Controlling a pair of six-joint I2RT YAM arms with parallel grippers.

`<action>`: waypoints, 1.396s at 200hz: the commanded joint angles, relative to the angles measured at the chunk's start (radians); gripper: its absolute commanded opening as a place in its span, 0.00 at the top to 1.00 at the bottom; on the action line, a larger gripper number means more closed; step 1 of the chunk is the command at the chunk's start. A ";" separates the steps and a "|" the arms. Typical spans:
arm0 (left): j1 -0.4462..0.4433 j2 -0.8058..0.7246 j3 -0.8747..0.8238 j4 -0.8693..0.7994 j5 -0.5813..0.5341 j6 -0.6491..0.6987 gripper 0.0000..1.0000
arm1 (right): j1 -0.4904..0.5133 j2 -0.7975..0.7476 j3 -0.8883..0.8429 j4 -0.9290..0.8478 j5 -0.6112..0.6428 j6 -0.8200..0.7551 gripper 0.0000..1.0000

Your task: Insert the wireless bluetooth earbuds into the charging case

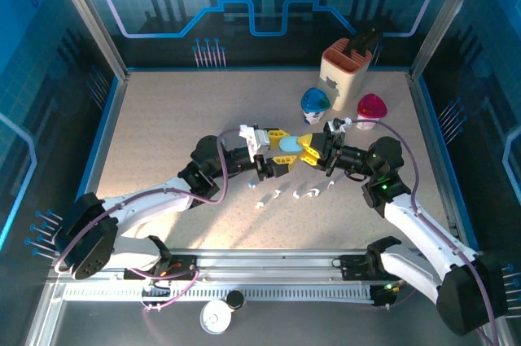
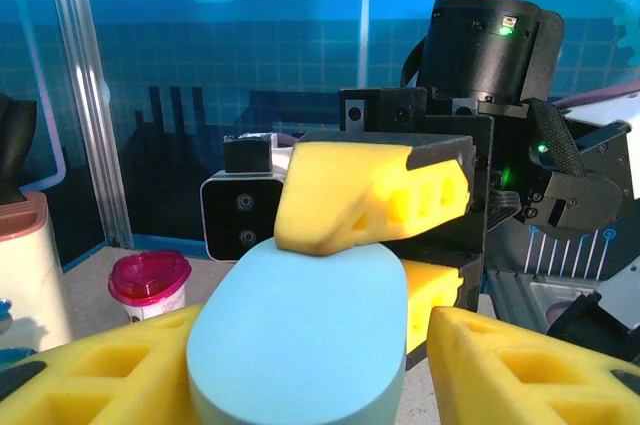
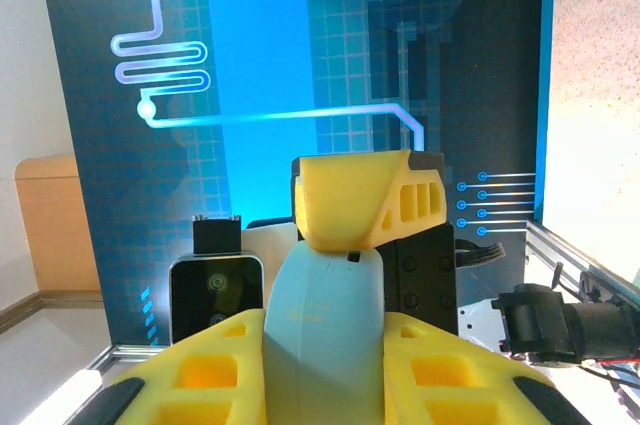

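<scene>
Charging case (image 1: 286, 144): pale-blue oval pebble, up off the desk (image 1: 163, 134), pinched in right gripper (image 1: 305, 151), left gripper (image 1: 275, 155) fingers flanking it. Earbuds (image 1: 299, 192): tiny white bits, loose row on desk just nearside.

White arms (image 1: 155, 199); purple cables (image 1: 411, 163); yellow tool fingers (image 2: 370, 195)

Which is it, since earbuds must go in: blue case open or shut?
Shut: the blue case is one smooth pebble, no lid raised, in both wrist views.
</scene>
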 commanded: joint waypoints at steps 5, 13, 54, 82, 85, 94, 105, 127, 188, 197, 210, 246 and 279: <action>0.005 0.007 -0.007 0.055 0.046 0.040 0.45 | -0.006 0.004 0.018 0.067 0.004 0.029 0.94; 0.006 0.007 -0.010 0.057 0.047 0.043 0.45 | -0.006 0.007 0.020 0.070 0.004 0.030 0.94; 0.005 0.016 -0.008 0.065 0.048 0.042 0.44 | -0.005 0.017 0.026 0.094 0.008 0.042 0.95; 0.005 0.024 -0.011 0.081 0.047 0.034 0.40 | -0.004 0.016 0.026 0.102 0.010 0.043 0.96; 0.005 0.025 -0.012 0.082 0.047 0.033 0.40 | -0.003 0.015 0.026 0.101 0.009 0.044 0.96; 0.005 0.026 -0.010 0.085 0.045 0.030 0.40 | -0.002 0.014 0.025 0.100 0.009 0.043 0.96; 0.005 0.028 -0.008 0.085 0.042 0.029 0.41 | -0.001 0.014 0.023 0.100 0.012 0.044 0.96; 0.006 0.031 -0.005 0.088 0.042 0.029 0.42 | -0.001 0.012 0.015 0.101 0.012 0.044 0.97; 0.007 0.039 -0.004 0.089 0.047 0.020 0.56 | 0.000 0.012 0.003 0.108 0.014 0.047 0.98; 0.007 0.039 -0.002 0.088 0.047 0.020 0.59 | 0.000 0.011 0.004 0.100 0.013 0.041 0.98; 0.006 0.040 -0.001 0.087 0.048 0.020 0.61 | 0.000 0.008 0.004 0.079 0.010 0.031 0.96; 0.007 0.035 0.001 0.048 0.054 0.026 0.65 | -0.012 -0.014 0.019 -0.021 0.007 -0.061 0.57; 0.011 0.012 -0.008 -0.011 0.060 0.048 0.65 | -0.059 -0.052 0.065 -0.247 0.010 -0.219 0.23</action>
